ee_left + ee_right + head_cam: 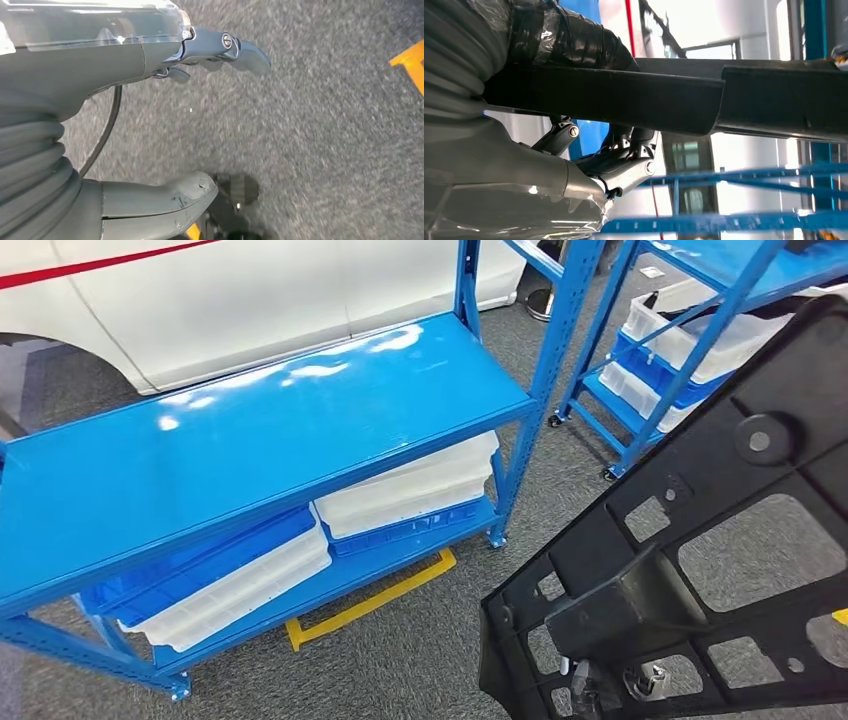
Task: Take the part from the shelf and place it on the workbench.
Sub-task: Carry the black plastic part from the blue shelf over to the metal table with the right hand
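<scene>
The part is a large black plastic panel with several cut-outs, held tilted in the air at the right of the head view, apart from the racks. My right hand grips it from beneath, fingers curled round its edge; bits of that hand's metal peek through the panel's lower holes. In front and to the left stands a blue rack with a bare glossy top shelf. My left hand hangs over the grey floor, its fingers and thumb apart, holding nothing.
White and blue bins lie on the rack's lower shelf. A second blue rack with white bins stands at the back right. Behind is a white car body. Yellow tape marks the grey carpet.
</scene>
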Motion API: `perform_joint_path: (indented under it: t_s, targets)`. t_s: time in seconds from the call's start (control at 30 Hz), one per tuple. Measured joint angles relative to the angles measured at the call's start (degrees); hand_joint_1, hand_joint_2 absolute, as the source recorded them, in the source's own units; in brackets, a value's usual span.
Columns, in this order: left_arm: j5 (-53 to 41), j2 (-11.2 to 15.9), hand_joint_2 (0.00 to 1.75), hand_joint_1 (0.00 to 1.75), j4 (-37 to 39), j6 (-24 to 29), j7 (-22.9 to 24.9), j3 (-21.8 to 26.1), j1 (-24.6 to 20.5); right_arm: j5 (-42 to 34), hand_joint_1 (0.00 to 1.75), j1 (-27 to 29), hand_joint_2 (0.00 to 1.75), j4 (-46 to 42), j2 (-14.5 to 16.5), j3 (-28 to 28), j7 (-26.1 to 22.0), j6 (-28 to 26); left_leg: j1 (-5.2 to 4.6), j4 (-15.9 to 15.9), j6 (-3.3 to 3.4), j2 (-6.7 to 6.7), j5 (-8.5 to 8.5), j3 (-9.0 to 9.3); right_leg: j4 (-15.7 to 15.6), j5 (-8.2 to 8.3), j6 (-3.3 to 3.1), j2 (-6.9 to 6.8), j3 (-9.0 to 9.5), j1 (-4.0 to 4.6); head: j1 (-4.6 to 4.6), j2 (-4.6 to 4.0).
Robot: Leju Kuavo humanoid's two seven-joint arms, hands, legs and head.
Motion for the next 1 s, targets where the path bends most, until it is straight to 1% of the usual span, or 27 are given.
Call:
perform_joint_path:
  t_s: [0.03,0.07,0.1,0.13,0.17,0.2,0.23,0.27,0.33,0.37,0.43,0.47,0.5,0.53,0.57,0.6,0.63,0.67,0.7,0.73,0.77,0.8,0.83,0.87,0.9,0.93,1.0]
  targets:
    - [0.0,0.0,1.75,0.0,0.0,0.0,0.0,0.0,0.1,-0.1,1.75,0.1,1.75,0.0,0.1,-0.3,0.0,0.1,-0.06,0.0,-0.01,0.92,-0.04,-0.09,3.0,-1.17,0.21,-0.32,-1.31,-0.14,0.0,0.0]
    - [0.0,0.0,1.75,0.0,0.0,0.0,0.0,0.1,0.0,-0.1,1.75,0.2,1.75,0.0,0.1,-0.5,0.0,0.2,-0.09,0.1,-0.07,1.8,-0.11,-0.14,4.3,-1.3,0.38,-0.51,-1.73,-0.27,0.0,0.0]
    - [0.0,0.0,1.75,0.0,0.0,0.0,0.0,0.2,0.0,-0.2,1.75,0.3,1.75,0.0,0.2,-0.7,0.0,0.4,-0.09,0.2,-0.19,2.63,-0.21,-0.15,3.4,-0.37,0.5,-0.73,-0.93,-0.38,0.0,0.0]
    - [0.0,0.0,1.75,0.0,0.0,-0.1,0.0,0.2,-0.1,-0.3,1.75,0.4,1.75,0.0,0.3,-0.8,0.0,0.6,-0.08,0.3,-0.37,3.37,-0.37,-0.07,0.3,1.3,0.53,-1.2,1.01,-0.45,0.0,0.0]
    - [0.0,0.0,1.75,0.0,0.0,-0.1,0.0,0.3,-0.2,-0.6,1.75,0.4,1.75,0.0,0.4,-1.0,-0.1,1.0,-0.09,0.5,-0.62,4.03,-0.59,0.06,-4.1,2.85,0.41,-2.26,3.52,-0.44,0.0,0.0]
    - [0.0,0.0,1.75,0.0,0.0,-0.1,-0.1,0.3,-0.2,-0.9,1.75,0.4,1.75,0.0,0.6,-1.2,-0.2,1.5,-0.2,0.8,-0.95,4.6,-0.86,0.11,-7.8,3.97,0.11,-3.27,5.66,-0.28,-0.01,0.0]
    - [0.0,0.0,1.75,0.0,0.0,0.0,-0.1,0.3,-0.3,-1.2,1.75,0.5,1.75,0.0,0.8,-1.5,-0.3,2.2,-0.31,1.0,-1.27,5.04,-1.11,0.14,-10.2,4.5,-0.29,-3.96,7.02,-0.09,-0.01,0.0]
    - [0.0,0.0,1.75,0.0,0.0,0.0,-0.1,0.4,-0.4,-1.4,1.75,0.5,1.75,0.0,1.0,-1.8,-0.4,2.8,-0.43,1.2,-1.6,5.46,-1.29,0.22,-11.3,4.5,-0.72,-4.27,7.52,0.12,-0.01,0.0]
    - [0.0,0.1,1.75,0.0,0.0,0.0,-0.3,0.4,-0.6,-1.7,1.75,0.7,1.75,0.0,1.5,-2.5,-0.6,4.0,-0.49,1.2,-2.17,6.28,-1.44,0.45,-11.3,4.61,-1.47,-3.19,7.29,0.31,0.0,0.0]
    - [0.0,0.2,1.75,0.0,0.0,0.1,-0.4,0.4,-0.8,-1.8,1.75,0.7,1.75,0.0,1.8,-2.8,-0.6,4.5,-0.39,1.4,-2.47,6.03,-1.77,0.52,-11.5,4.75,-1.82,-2.68,7.23,0.23,-0.01,0.0]
    - [0.1,0.5,1.75,0.0,0.0,0.1,-0.7,0.4,-0.9,-1.8,1.75,0.8,1.75,0.0,2.3,-3.4,-0.7,5.4,-0.12,4.5,-2.97,3.66,-4.13,-0.71,-11.8,5.08,-2.51,-1.65,7.17,-0.09,-0.02,0.0]
    - [0.1,0.6,1.75,0.0,0.0,0.1,-0.8,0.4,-0.9,-1.7,1.75,0.8,1.75,0.0,2.6,-3.6,-0.8,5.8,0.0,7.9,-3.15,2.01,-6.12,-2.2,-11.9,5.18,-2.74,-1.14,7.09,-0.1,-0.03,0.0]
    - [0.1,0.7,1.75,0.0,0.0,0.1,-0.9,0.5,-0.8,-1.7,1.75,0.9,1.75,0.0,2.8,-3.8,-0.8,6.2,0.03,12.0,-3.25,0.91,-8.13,-4.13,-11.9,5.24,-2.91,-0.52,6.98,-0.05,-0.03,0.0]
    - [0.2,0.7,1.75,0.0,0.0,0.1,-0.9,0.5,-0.8,-1.6,1.75,0.9,1.75,0.0,3.1,-4.1,-0.8,6.6,0.04,15.8,-3.32,0.38,-9.52,-5.92,-11.9,5.27,-3.0,0.2,6.91,0.05,-0.03,0.0]
    - [0.2,0.8,1.75,0.0,0.0,0.1,-0.8,0.5,-0.6,-1.5,1.75,1.0,1.75,0.0,3.2,-4.4,-0.8,7.0,0.03,17.9,-3.3,0.18,-9.8,-7.03,-11.8,5.3,-3.04,0.96,6.9,0.14,-0.04,0.0]
    - [0.2,0.8,1.75,0.0,0.0,0.1,-0.8,0.5,-0.6,-1.4,1.75,1.2,1.75,0.0,3.4,-4.7,-0.8,7.3,0.02,18.0,-3.2,0.06,-8.89,-7.22,-11.8,5.32,-3.07,1.75,6.92,0.21,-0.04,0.0]
    - [0.2,0.9,1.75,0.0,0.0,0.2,-0.8,0.5,-0.5,-1.4,1.75,1.3,1.75,0.0,3.6,-4.9,-0.8,7.6,0.02,15.7,-3.0,-0.2,-6.9,-6.31,-11.7,5.32,-3.07,2.54,6.99,0.26,-0.04,0.0]
    - [0.2,1.0,1.75,0.0,-0.1,0.2,-0.7,0.6,-0.5,-1.3,1.75,1.3,1.75,0.0,3.8,-5.2,-0.9,7.9,0.01,11.7,-2.68,-1.09,-4.41,-4.69,-11.6,5.33,-3.05,3.32,7.06,0.29,-0.04,0.0]
    - [0.2,1.1,1.75,0.0,-0.1,0.2,-0.7,0.6,-0.5,-1.3,1.75,1.4,1.75,0.0,4.0,-5.4,-0.9,8.2,0.02,7.8,-2.28,-2.61,-2.54,-3.08,-11.6,5.35,-2.94,4.02,7.05,0.36,-0.03,0.0]
    - [0.2,1.2,1.75,0.0,-0.2,0.2,-0.7,0.7,-0.5,-1.3,1.75,1.4,1.75,0.0,4.2,-5.6,-1.0,8.5,0.02,4.5,-1.93,-3.96,-1.37,-1.78,-11.5,5.42,-2.71,4.72,6.93,0.35,-0.04,0.0]
    - [0.1,1.3,1.75,0.0,-0.3,0.2,-0.6,0.7,-0.5,-1.3,1.75,1.5,1.75,0.0,4.4,-5.8,-1.1,8.9,-0.03,2.6,-1.63,-4.97,-0.98,-1.08,-11.5,5.55,-2.38,5.38,6.7,0.28,-0.03,0.0]
    - [0.1,1.4,1.75,0.0,-0.3,0.3,-0.5,0.7,-0.5,-1.3,1.75,1.7,1.75,0.0,4.6,-6.1,-1.2,9.3,-0.11,1.9,-1.41,-5.21,-1.19,-0.87,-11.5,5.74,-1.95,6.03,6.43,0.16,-0.04,0.0]
    - [0.1,1.4,1.75,0.0,-0.3,0.3,-0.4,0.7,-0.6,-1.3,1.75,1.9,1.75,0.0,4.8,-6.3,-1.3,9.6,-0.19,1.5,-1.24,-4.64,-1.11,-0.72,-11.6,5.99,-1.49,6.75,6.17,0.03,-0.05,0.0]
    - [0.0,1.5,1.75,0.0,-0.3,0.3,-0.2,0.8,-0.6,-1.3,1.75,2.1,1.75,-0.1,5.1,-6.5,-1.3,9.9,-0.1,1.3,-1.01,-3.89,-0.84,-0.56,-11.5,6.05,-1.16,6.75,5.98,-0.02,-0.03,0.0]
    - [0.0,1.5,1.75,0.0,-0.3,0.4,-0.1,0.8,-0.6,-1.3,1.75,2.3,1.75,-0.2,5.3,-6.8,-1.3,10.2,0.03,0.8,-0.71,-3.16,-0.51,-0.34,-10.8,5.58,-0.91,5.79,5.54,0.09,-0.01,0.0]
    - [0.0,1.5,1.75,0.0,-0.3,0.4,0.1,0.8,-0.6,-1.3,1.75,2.4,1.75,-0.3,5.5,-7.0,-1.3,10.5,0.14,0.4,-0.38,-2.28,-0.22,-0.19,-9.1,4.46,-0.74,4.26,4.67,0.25,0.01,0.0]
    - [-0.1,1.6,1.75,0.0,-0.4,0.4,0.4,0.8,-0.3,-1.4,1.75,2.5,1.75,-0.5,5.6,-7.3,-1.2,11.6,0.1,0.0,0.08,-0.5,-0.07,-0.06,-2.6,0.75,-0.49,0.85,1.54,0.35,0.04,0.0]
